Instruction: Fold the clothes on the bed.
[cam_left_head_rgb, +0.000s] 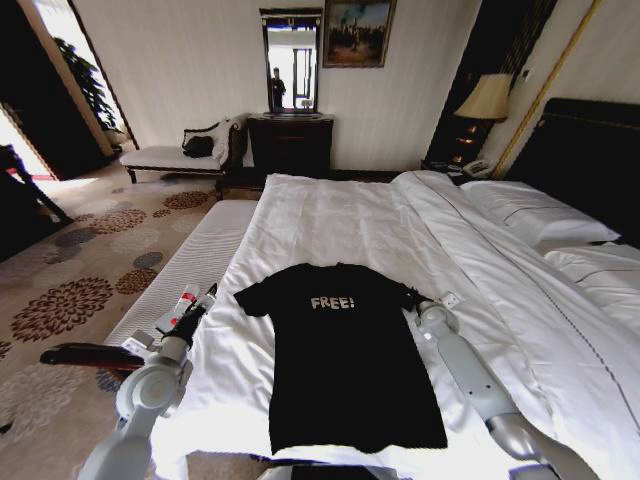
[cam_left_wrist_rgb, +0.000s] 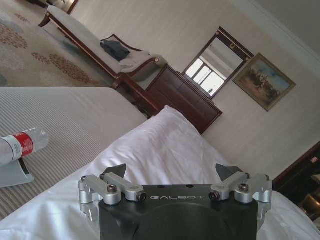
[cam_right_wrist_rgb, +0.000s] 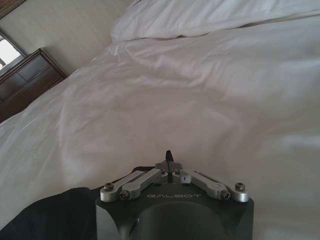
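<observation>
Nearest you, the black T-shirt lies flat and face up on the near part of the bed, hem toward you, collar away, with the white "FREE" lettering readable across the chest. Both short sleeves are spread out to the sides.

Your left gripper sits off the shirt's left sleeve, at the bed's left edge, near but apart from the cloth. In the left wrist view its fingers stand wide apart with nothing between them, over white bedding.

Your right gripper is at the tip of the shirt's right sleeve. In the right wrist view its fingers are pressed together; dark fabric lies beside the gripper body, but you cannot tell from these views whether any of the sleeve is pinched.

Just left of the bed runs a long white-cushioned surface, with a red-labelled bottle lying on it close to your left gripper.

Farther on, the white duvet stretches away to the pillows and the dark headboard on the right. Beyond the bed stand a dark dresser with a mirror above it, and a lit lamp.
</observation>
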